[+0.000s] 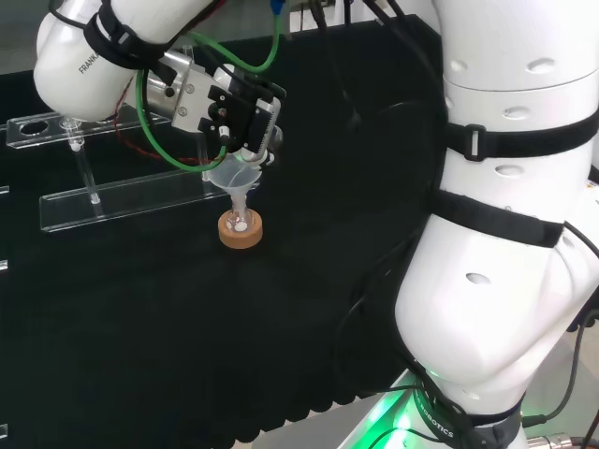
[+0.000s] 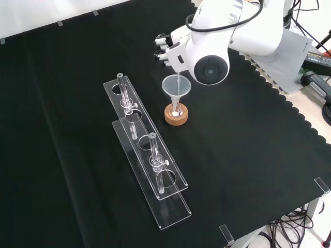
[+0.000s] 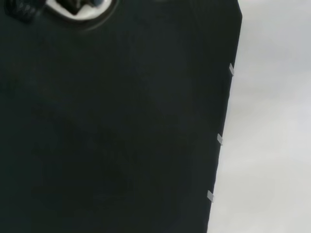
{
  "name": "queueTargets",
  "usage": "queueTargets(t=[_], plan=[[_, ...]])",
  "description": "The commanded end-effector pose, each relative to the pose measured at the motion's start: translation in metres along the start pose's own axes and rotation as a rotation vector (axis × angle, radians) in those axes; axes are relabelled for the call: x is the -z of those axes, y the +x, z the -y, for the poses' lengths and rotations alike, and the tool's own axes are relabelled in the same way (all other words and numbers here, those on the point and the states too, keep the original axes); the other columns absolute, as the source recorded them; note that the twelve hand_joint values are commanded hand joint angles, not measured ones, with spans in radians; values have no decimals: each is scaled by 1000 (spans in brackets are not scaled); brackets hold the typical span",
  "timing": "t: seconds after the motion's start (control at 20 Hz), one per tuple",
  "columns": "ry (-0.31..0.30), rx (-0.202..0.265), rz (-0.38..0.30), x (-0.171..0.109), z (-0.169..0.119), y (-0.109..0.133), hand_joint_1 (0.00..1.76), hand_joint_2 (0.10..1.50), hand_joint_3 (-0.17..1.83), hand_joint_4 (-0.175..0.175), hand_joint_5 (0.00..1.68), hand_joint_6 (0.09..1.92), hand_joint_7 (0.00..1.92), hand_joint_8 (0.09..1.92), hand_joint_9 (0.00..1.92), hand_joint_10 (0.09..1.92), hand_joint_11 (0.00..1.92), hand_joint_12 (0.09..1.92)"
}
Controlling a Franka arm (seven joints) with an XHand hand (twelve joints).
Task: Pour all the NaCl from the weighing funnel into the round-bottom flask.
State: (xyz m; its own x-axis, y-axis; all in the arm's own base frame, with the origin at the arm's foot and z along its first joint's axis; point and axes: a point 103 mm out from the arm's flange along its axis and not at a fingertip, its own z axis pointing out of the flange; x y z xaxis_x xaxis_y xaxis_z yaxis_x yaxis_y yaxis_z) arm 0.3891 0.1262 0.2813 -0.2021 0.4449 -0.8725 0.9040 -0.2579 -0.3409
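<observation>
Glass funnel over flask, hand just above

Cork ring [image 1: 241, 230] at mid-frame in head view carries the flask [image 2: 176, 110], w/ a funnel [image 2: 176, 86] upright in its neck. Hand [image 1: 234, 108] sits just above-left of the funnel; a thin stem [image 2: 179, 78] runs from it down into the cone. Finger state: partly closed. Spout axis near vertical, so powder should drop straight in.

a lab bench is shown: a black cloth [image 2: 77, 77] with a scalloped edge is spread over the table, and chemistry glassware is set out on it (a clear funnel [image 2: 176, 88] in a small flask on a cork ring [image 2: 176, 115], clear racks [image 2: 147, 160] with holes). cables [image 2: 289, 227] are seen beyond the cloth's edge.
</observation>
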Motion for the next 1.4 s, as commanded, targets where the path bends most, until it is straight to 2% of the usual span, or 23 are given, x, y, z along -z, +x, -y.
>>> queueTargets(t=[0.05,0.5,1.1,1.4], plan=[[23,-9,17,4,1,-1,1094,709,616,175,1197,794,647,642,1007,296,800,1029],[64,-12,25,7,0,-2,1099,700,621,175,1210,771,643,634,990,289,743,1050],[68,-36,59,13,5,-5,1100,699,621,175,1213,767,638,633,983,286,733,1053],[78,-52,102,17,7,-6,1100,699,621,175,1214,765,638,633,980,285,731,1053]])
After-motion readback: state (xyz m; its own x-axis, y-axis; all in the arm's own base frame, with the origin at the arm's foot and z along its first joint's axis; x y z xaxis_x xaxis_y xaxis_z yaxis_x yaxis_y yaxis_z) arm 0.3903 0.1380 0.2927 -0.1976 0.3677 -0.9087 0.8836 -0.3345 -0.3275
